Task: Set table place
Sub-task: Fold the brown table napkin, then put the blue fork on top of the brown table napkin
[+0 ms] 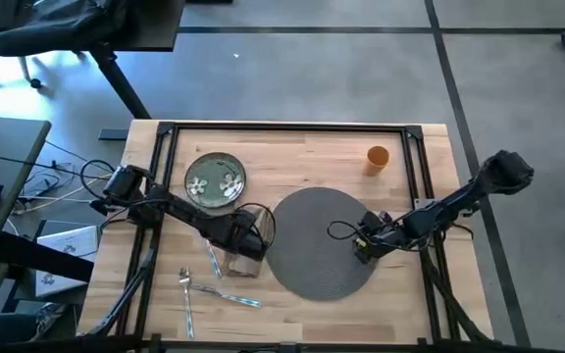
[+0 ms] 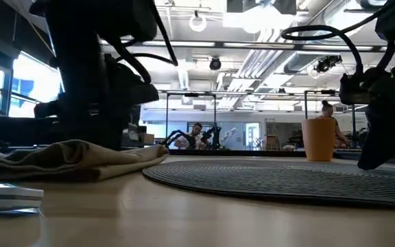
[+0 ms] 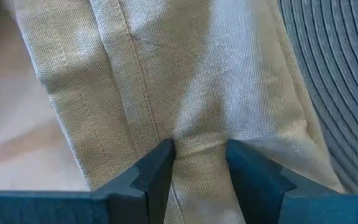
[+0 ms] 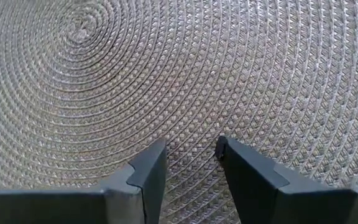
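Presently, the wooden bench (image 1: 302,147) carries the round grey woven mat (image 1: 312,230) at its centre. The green floral plate (image 1: 215,180) sits toward the far left of the bench, well apart from the mat. The orange cup (image 1: 378,157) stands upright beyond the mat's far right edge, not touching it; it also shows upright in the low view (image 2: 319,139). The metal cutlery (image 1: 209,286) lies loose at the near left of the bench, several pieces spread apart.

The beige napkin (image 1: 246,263) lies just beside the mat's left edge. In the left wrist view its cloth (image 3: 185,81) is folded with stitched hems showing, and the mat's rim appears at its side. The left gripper (image 3: 199,163) is down on the napkin, its fingers (image 3: 157,171) narrow and pinching a raised ridge of the cloth between them.

The right gripper (image 4: 190,160) is over the right part of the mat, inside its rim. Its fingers (image 4: 149,169) are set a little apart with only the woven surface showing between them; they hold nothing. Whether the tips touch the mat cannot be told.
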